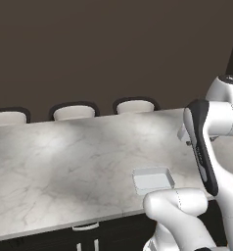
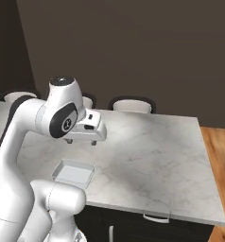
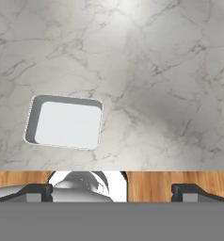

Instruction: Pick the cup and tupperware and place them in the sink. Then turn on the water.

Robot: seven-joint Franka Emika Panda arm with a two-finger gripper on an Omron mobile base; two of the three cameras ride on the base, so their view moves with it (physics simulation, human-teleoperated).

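One tupperware (image 3: 67,123) sits empty near the marble counter (image 1: 64,162) edge; gripper (image 3: 112,190) hovers above, fingers spread wide, holding nothing.

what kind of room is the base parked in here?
Most likely a kitchen or dining area: a marble island counter with dark cabinets below, chairs along its far side, wood floor, and a tupperware on the counter.
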